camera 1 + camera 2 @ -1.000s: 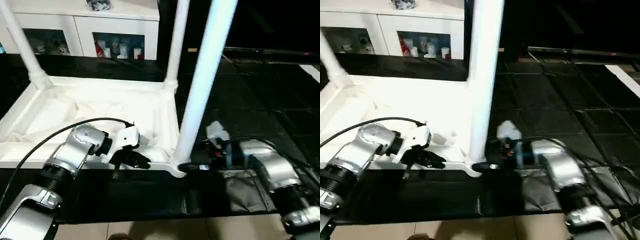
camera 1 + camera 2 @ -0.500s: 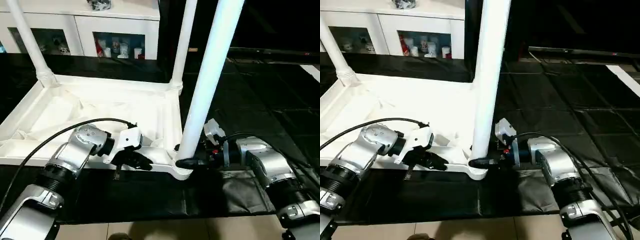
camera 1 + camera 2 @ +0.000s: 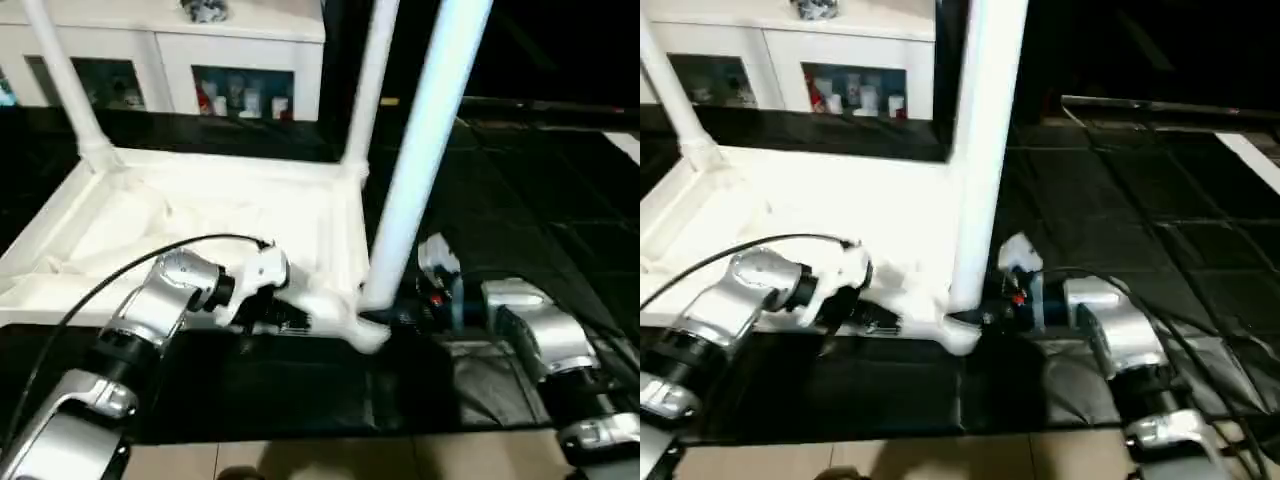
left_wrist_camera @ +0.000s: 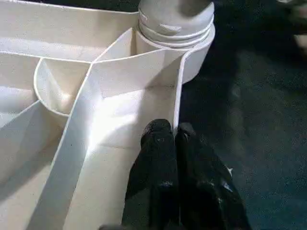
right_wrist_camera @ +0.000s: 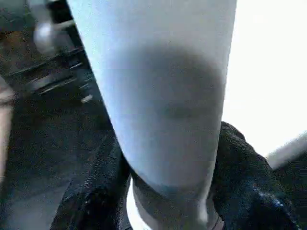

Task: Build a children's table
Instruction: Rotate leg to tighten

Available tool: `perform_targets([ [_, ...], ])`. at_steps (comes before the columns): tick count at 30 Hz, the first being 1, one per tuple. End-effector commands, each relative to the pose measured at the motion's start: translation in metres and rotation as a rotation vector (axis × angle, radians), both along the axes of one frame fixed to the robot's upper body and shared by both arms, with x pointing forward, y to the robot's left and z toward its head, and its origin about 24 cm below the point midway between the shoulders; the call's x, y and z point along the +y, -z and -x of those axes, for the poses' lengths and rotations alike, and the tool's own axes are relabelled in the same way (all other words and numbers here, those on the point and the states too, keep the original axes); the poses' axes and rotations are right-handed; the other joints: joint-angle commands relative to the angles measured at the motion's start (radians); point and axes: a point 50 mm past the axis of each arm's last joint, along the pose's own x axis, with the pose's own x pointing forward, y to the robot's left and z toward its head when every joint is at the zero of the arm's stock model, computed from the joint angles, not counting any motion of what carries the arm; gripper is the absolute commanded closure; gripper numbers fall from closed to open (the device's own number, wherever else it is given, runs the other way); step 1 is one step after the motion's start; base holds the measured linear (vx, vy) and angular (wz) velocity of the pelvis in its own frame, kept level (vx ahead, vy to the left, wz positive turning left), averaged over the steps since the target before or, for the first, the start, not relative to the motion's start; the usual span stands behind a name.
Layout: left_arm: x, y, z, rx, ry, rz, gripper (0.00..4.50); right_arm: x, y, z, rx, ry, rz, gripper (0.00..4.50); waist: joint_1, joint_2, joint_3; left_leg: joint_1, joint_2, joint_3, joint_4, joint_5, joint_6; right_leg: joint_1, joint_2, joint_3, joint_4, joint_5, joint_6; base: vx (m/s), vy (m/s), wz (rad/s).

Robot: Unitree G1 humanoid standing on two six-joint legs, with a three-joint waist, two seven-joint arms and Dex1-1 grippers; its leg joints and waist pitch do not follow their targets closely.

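Closure of right pincer (image 5: 168, 191) around near leg (image 3: 425, 160) noted over the last second: fingers (image 5: 244, 177) now hugged its base, at the socket of the upturned children's table (image 3: 210, 215) on the dark tabletop. I judged the leg ready for tightening. Left pincer (image 4: 168, 143) clenched on the rim. Leg tops cut off; seating blurred.

Left gripper (image 4: 175, 139) at lower centre, black fingers pressed together. Right gripper (image 5: 168, 191) low in frame, fingers closed around a table leg. Both silver forearms reach in from the bottom corners.
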Motion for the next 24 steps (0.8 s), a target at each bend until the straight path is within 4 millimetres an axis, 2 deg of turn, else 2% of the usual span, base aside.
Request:
perform_targets([
  [1,-0.028,-0.024,-0.017,-0.116,-0.096,0.089,4.5,0.035,0.012,0.002,0.085,0.001,-0.042,2.41,-0.006,0.016,-0.065,0.005,0.045,-0.018,-0.076,-0.192,-0.019,0.051,-0.091,0.061,-0.087,-0.357,-0.145,0.0,0.0,0.0],
  [2,-0.028,-0.024,-0.017,-0.116,-0.096,0.089,4.5,0.035,0.012,0.002,0.085,0.001,-0.042,2.41,-0.012,0.011,-0.066,0.001,0.044,-0.021,-0.078,-0.195,-0.021,0.057,-0.091,0.057,-0.09,-0.37,-0.134,0.0,0.0,0.0],
  [3,-0.037,-0.026,-0.022,-0.134,-0.158,0.079,4.5,0.05,0.011,-0.007,0.104,0.104,-0.06,2.42,-0.016,0.01,-0.067,0.0,0.044,-0.021,-0.078,-0.193,-0.02,0.058,-0.09,0.058,-0.089,-0.365,-0.132,0.0,0.0,0.0],
  [4,-0.043,-0.027,-0.023,-0.136,-0.192,0.078,4.5,0.058,0.009,-0.012,0.116,0.153,-0.07,2.43,-0.03,0.015,-0.066,0.001,0.046,-0.021,-0.079,-0.2,-0.026,0.051,-0.089,0.06,-0.088,-0.345,-0.146,0.0,0.0,0.0],
  [5,-0.045,-0.028,-0.025,-0.137,-0.217,0.08,4.5,0.062,0.009,-0.014,0.121,0.175,-0.071,2.43,-0.036,0.012,-0.069,0.002,0.042,-0.023,-0.077,-0.191,-0.029,0.057,-0.089,0.058,-0.088,-0.339,-0.148,0.0,0.0,0.0],
  [6,-0.052,-0.029,-0.026,-0.136,-0.265,0.089,4.5,0.073,0.007,-0.019,0.118,0.225,-0.053,2.43,-0.045,0.02,-0.069,-0.003,0.041,-0.021,-0.075,-0.175,-0.029,0.056,-0.087,0.061,-0.083,-0.292,-0.162,0.0,0.0,0.0],
  [7,-0.052,-0.029,-0.026,-0.136,-0.265,0.089,4.5,0.073,0.007,-0.019,0.118,0.225,-0.053,2.43,-0.045,0.02,-0.069,-0.003,0.041,-0.021,-0.075,-0.175,-0.029,0.056,-0.087,0.061,-0.083,-0.292,-0.162,0.0,0.0,0.0],
  [8,-0.056,-0.029,-0.027,-0.138,-0.284,0.095,4.5,0.079,0.007,-0.021,0.106,0.243,-0.033,2.43,-0.05,0.018,-0.071,-0.009,0.038,-0.021,-0.073,-0.149,-0.019,0.063,-0.086,0.059,-0.079,-0.262,-0.167,0.0,0.0,0.0],
  [9,-0.062,-0.029,-0.028,-0.139,-0.324,0.105,4.5,0.089,0.007,-0.023,0.063,0.254,0.034,2.43,-0.053,0.018,-0.073,-0.006,0.038,-0.018,-0.07,-0.126,-0.013,0.06,-0.083,0.061,-0.076,-0.218,-0.178,0.0,0.0,0.0],
  [10,-0.063,-0.03,-0.029,-0.139,-0.332,0.108,4.5,0.092,0.007,-0.024,0.044,0.252,0.057,2.43,-0.054,0.018,-0.074,-0.005,0.037,-0.017,-0.069,-0.117,-0.009,0.059,-0.082,0.061,-0.075,-0.201,-0.184,0.0,0.0,0.0],
  [12,-0.064,-0.03,-0.029,-0.144,-0.337,0.109,4.5,0.094,0.008,-0.023,0.044,0.24,0.056,2.43,-0.049,0.016,-0.076,-0.004,0.036,-0.014,-0.067,-0.08,0.019,0.062,-0.08,0.064,-0.067,-0.118,-0.206,0.0,0.0,0.0],
  [13,-0.063,-0.03,-0.029,-0.149,-0.335,0.108,4.5,0.094,0.008,-0.022,0.048,0.234,0.05,1.95,-0.049,0.013,-0.076,-0.005,0.037,-0.014,-0.067,-0.073,0.028,0.063,-0.079,0.063,-0.066,-0.099,-0.209,0.0,0.0,0.0],
  [16,-0.058,-0.03,-0.028,-0.157,-0.321,0.094,4.5,0.086,0.011,-0.02,0.03,0.226,0.073,1.78,-0.047,0.015,-0.073,-0.003,0.041,-0.014,-0.069,-0.08,0.042,0.063,-0.082,0.062,-0.065,-0.091,-0.218,0.0,0.0,0.0],
  [18,-0.051,-0.029,-0.025,-0.166,-0.285,0.085,4.5,0.073,0.014,-0.021,0.019,0.236,0.08,1.47,-0.047,0.013,-0.071,-0.001,0.04,-0.014,-0.07,-0.11,0.037,0.062,-0.083,0.063,-0.071,-0.138,-0.212,0.0,0.0,0.0],
  [19,-0.047,-0.029,-0.024,-0.167,-0.273,0.081,4.5,0.068,0.015,-0.021,0.012,0.24,0.082,1.38,-0.046,0.016,-0.07,0.0,0.04,-0.014,-0.071,-0.118,0.035,0.063,-0.085,0.063,-0.072,-0.151,-0.207,0.0,0.0,0.0],
  [21,-0.04,-0.028,-0.022,-0.168,-0.244,0.07,4.5,0.056,0.015,-0.02,0.021,0.239,0.068,1.26,-0.046,0.016,-0.07,0.0,0.042,-0.015,-0.073,-0.129,0.036,0.064,-0.085,0.064,-0.075,-0.168,-0.197,0.0,0.0,0.0],
  [23,-0.033,-0.027,-0.02,-0.177,-0.209,0.063,4.5,0.044,0.013,-0.018,0.008,0.213,0.06,1.12,-0.042,0.018,-0.072,0.003,0.043,-0.015,-0.071,-0.12,0.04,0.063,-0.084,0.064,-0.07,-0.133,-0.206,0.0,0.0,0.0],
  [24,-0.025,-0.027,-0.017,-0.164,-0.165,0.064,4.5,0.029,0.011,-0.016,0.0,0.18,0.053,0.96,-0.042,0.018,-0.071,0.0,0.044,-0.015,-0.071,-0.114,0.047,0.064,-0.083,0.065,-0.067,-0.107,-0.217,0.0,0.0,0.0],
])
